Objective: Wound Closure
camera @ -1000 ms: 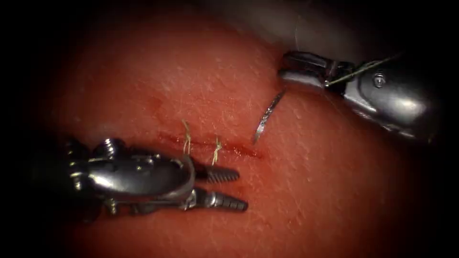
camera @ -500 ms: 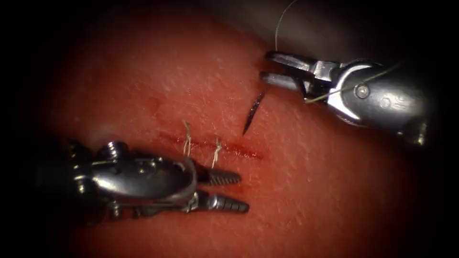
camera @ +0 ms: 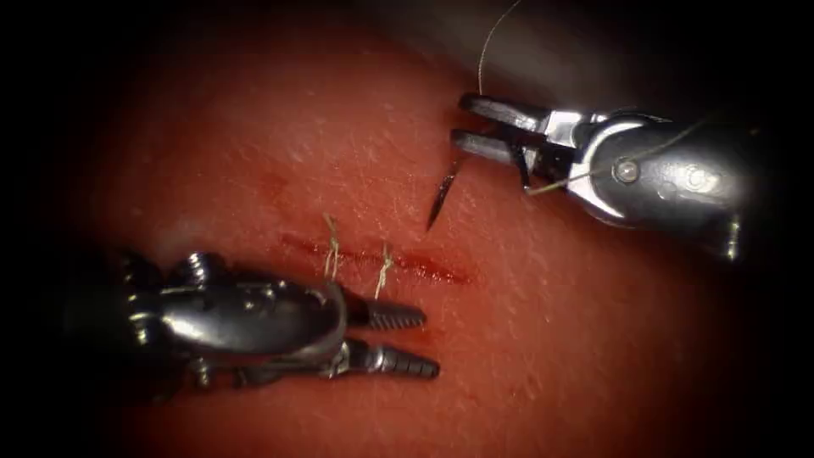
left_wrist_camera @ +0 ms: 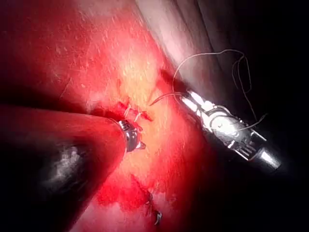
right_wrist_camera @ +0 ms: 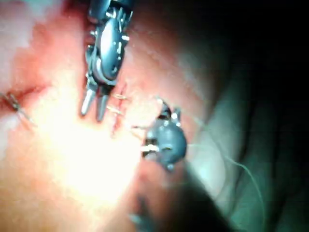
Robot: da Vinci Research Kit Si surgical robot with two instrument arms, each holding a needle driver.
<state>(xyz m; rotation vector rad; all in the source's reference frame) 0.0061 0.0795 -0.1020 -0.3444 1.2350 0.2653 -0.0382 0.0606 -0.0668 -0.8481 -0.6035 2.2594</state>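
holding the needle (camera: 440, 200) near its blunt end, the right tool (camera: 475, 125) hangs above the tissue (camera: 254, 144) on the far side of the cut (camera: 381, 257); its jaws look clenched on the steel, though two blades show with a slim gap between them. the needle's point aims down at the cut and stands clear of the surface, not in the tissue. over the last second the tool has rolled at the wrist and shifted left, so the needle now shows nearly edge-on rather than as a broad curve, and its tip has drawn back slightly from the cut's right, unstitched part.

the left tool (camera: 415, 339) rests just on the near side of the cut, jaws parted and grasping nothing, unmoved across the pictures.

judging by that, the step in hand is lining up for a fresh bite to the right of the two stitches (camera: 356, 254). the next move calls for the point to meet the far edge squarely, with the curve free to turn through.

the thread (camera: 487, 51) is a fine pale strand rising from the right tool; another length crosses its wrist. the needle is dark, slim, tapered steel. the tissue is moist, pebbled and soft-looking, with red fluid (camera: 428, 270) pooled along the open stretch. the stitches are short tan tufts standing across the cut. the left tool's jaws are ribbed, blunt metal.
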